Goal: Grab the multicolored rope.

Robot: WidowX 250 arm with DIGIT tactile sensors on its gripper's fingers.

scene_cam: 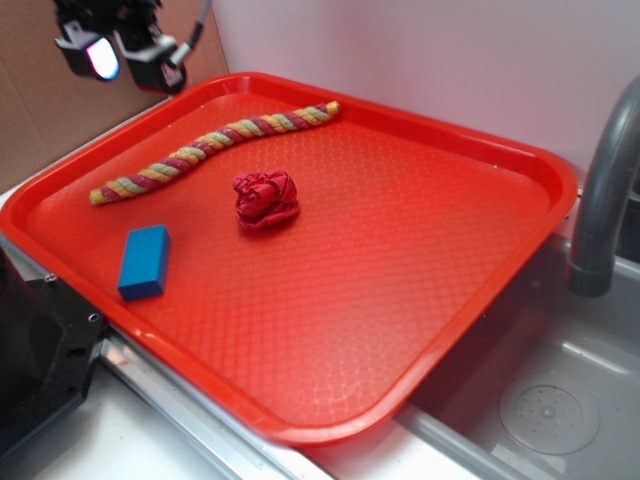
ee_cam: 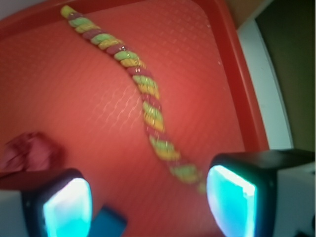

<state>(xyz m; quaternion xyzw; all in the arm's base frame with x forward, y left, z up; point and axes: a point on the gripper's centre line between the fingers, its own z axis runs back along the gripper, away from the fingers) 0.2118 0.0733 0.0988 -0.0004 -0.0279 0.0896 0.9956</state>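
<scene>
Multicolored rope [scene_cam: 215, 150] lies slantwise along the red tray's [scene_cam: 520, 260] far left part on my exterior view, clear of the end effector [scene_cam: 120, 55] hovering above the corner. On my wrist view, the fingers [ee_cam: 66, 207] stand parted and empty, the rope's end between them.

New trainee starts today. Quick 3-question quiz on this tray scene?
1. True or false: the hand is already closed on the multicolored rope.
2. Which object lies nearest the rope's middle? A) blue block B) red cloth ball C) grey faucet
3. What surface does the rope rest on?

Key:
1. False: the hand is open, above the tray's back left corner.
2. B
3. The red tray.
</scene>
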